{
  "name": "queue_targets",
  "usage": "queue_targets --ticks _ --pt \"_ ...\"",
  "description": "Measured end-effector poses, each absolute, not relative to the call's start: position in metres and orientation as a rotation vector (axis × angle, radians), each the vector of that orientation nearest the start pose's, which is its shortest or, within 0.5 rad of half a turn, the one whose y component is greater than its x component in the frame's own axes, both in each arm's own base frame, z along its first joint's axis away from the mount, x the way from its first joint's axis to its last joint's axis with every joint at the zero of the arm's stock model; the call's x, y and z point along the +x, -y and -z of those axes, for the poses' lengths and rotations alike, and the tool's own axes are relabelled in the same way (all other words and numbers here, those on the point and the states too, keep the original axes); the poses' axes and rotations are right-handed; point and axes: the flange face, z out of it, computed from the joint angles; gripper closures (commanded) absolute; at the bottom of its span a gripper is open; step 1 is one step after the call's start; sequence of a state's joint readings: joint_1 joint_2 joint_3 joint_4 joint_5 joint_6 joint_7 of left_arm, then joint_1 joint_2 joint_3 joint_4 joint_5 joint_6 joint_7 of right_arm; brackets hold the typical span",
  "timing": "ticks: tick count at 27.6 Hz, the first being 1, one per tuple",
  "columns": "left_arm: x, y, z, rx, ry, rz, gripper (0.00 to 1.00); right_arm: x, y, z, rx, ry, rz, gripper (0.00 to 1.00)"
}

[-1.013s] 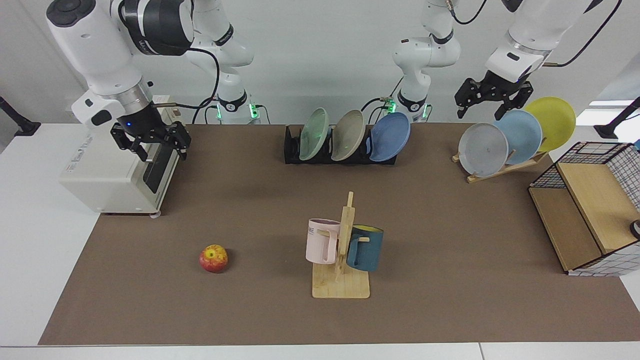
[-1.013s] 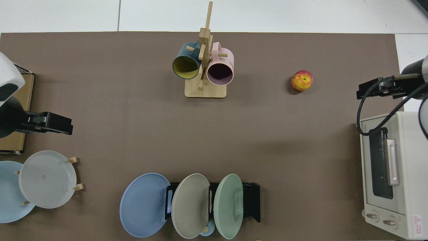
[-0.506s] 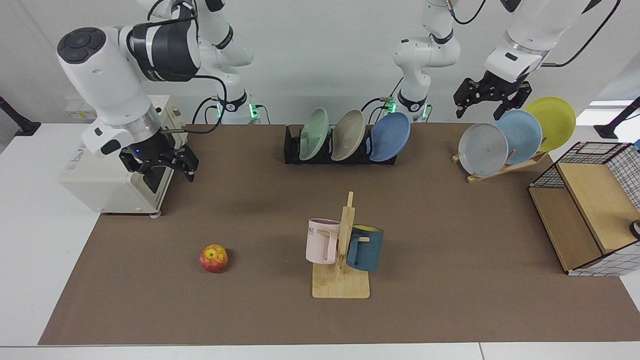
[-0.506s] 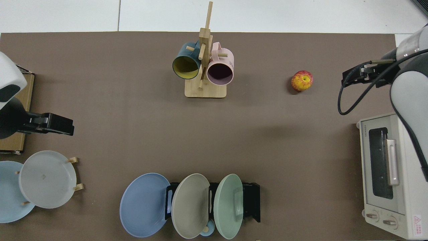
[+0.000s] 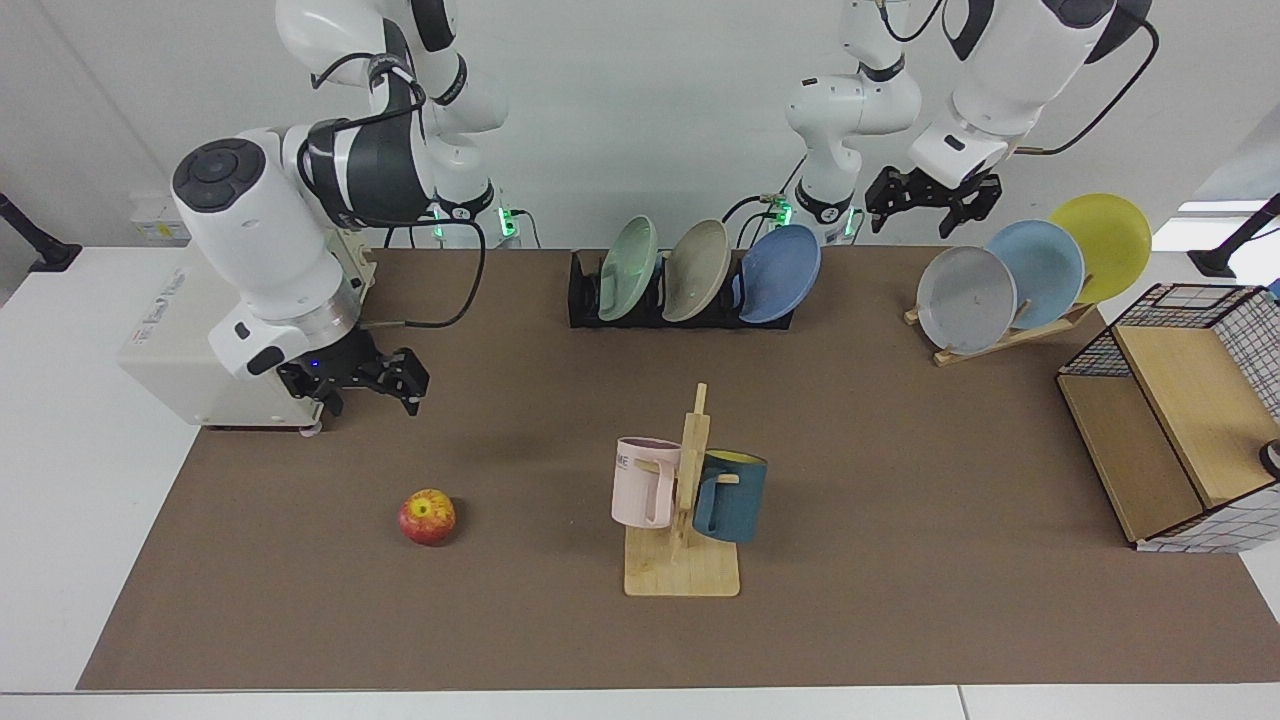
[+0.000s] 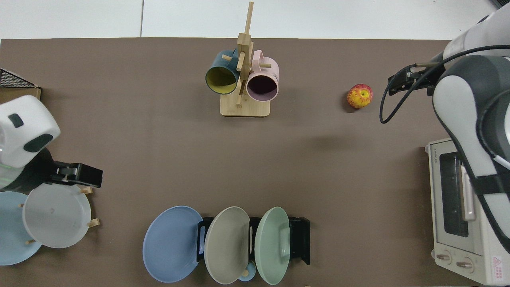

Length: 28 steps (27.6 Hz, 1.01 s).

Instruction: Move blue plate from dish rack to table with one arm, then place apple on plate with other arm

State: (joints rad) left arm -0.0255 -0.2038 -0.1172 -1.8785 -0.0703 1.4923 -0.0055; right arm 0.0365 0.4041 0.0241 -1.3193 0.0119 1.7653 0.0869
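Both arms in the air, blue plate [image 5: 779, 272] not yet lifted from the dish rack [image 5: 590, 300].

We see the left gripper [image 5: 933, 199] open above the wooden rack and the right gripper [image 5: 368, 381] open near the apple [image 5: 427, 516]; we judge the plate must be grasped next.

I see a plain white wall [image 5: 650, 120] behind the far edge of the desk [image 5: 60, 450]. Its white margins frame a brown mat [image 5: 900, 450], evenly lit.

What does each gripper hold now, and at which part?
Nothing. The right gripper is open above the table near the apple; the left gripper is open in the air, apart from the blue plate.
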Motion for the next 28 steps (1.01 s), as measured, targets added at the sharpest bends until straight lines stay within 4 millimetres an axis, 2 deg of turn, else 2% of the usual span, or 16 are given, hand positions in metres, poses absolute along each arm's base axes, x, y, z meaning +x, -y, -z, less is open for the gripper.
queue_targets --ticks 10,15,20,22,23,24,28 --pt "0.434 0.109 -0.472 -3.132 -0.277 -0.378 0.01 0.709 -0.049 -0.457 -3.137 -0.035 0.114 0.0" --pt "0.415 0.118 -0.44 -3.148 -0.278 -0.45 0.0 0.717 -0.05 -0.428 -3.144 -0.037 0.103 0.0" --pt "0.398 0.134 -0.422 -3.152 -0.305 -0.522 0.03 0.728 -0.05 -0.398 -3.139 -0.039 0.149 0.0" --pt "0.391 0.141 -0.416 -3.141 -0.323 -0.542 0.08 0.731 -0.05 -0.389 -3.138 -0.04 0.155 0.0" --pt "0.389 0.143 -0.414 -3.137 -0.329 -0.548 0.16 0.732 -0.049 -0.385 -3.138 -0.04 0.154 0.0" --pt "0.387 0.144 -0.412 -3.134 -0.332 -0.553 0.3 0.733 -0.049 -0.38 -3.138 -0.041 0.153 0.0" --pt "0.383 0.146 -0.411 -3.143 -0.33 -0.56 0.71 0.735 -0.049 -0.367 -3.138 -0.04 0.149 0.0"
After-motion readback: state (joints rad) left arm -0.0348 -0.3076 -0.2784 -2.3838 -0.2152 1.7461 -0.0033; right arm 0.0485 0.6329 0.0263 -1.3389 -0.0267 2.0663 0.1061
